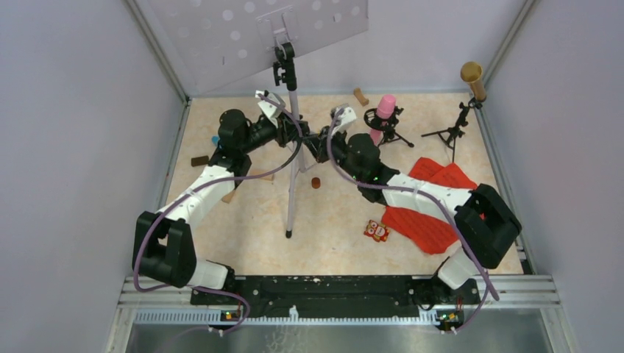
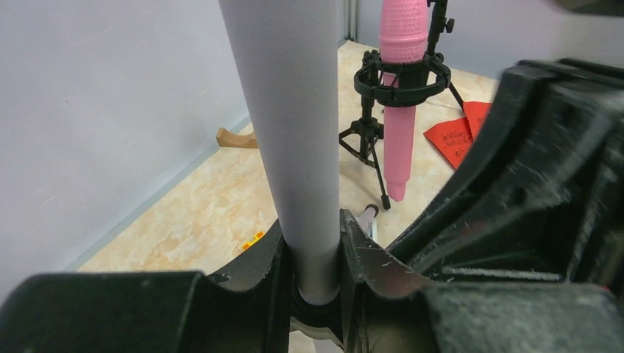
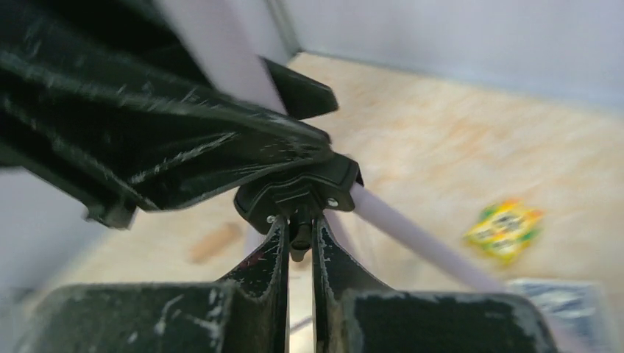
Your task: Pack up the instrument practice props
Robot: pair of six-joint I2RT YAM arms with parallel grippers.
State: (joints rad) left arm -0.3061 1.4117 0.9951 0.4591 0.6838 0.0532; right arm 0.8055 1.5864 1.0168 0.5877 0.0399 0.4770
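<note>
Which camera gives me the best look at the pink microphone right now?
Left wrist: the pink microphone stands close and sharp, cradled in its black tripod. Top external shows it small at the back. Right wrist misses it.

The silver tripod pole (image 1: pixel 292 198) stands upright, with the grey hole-punched tray (image 1: pixel 213 33) tilted on top. Right of the pole stands the pink microphone (image 1: pixel 385 107), upright in its black tripod (image 2: pixel 366 134). Farther right is the gold microphone (image 1: pixel 472 76) on another tripod (image 1: pixel 451 133) — the red pages (image 1: pixel 419 220) lie flat, nearer.

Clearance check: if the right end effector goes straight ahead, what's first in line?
The black tripod hub on the silver pole; the right end effector looks shut on its small nub.
</note>
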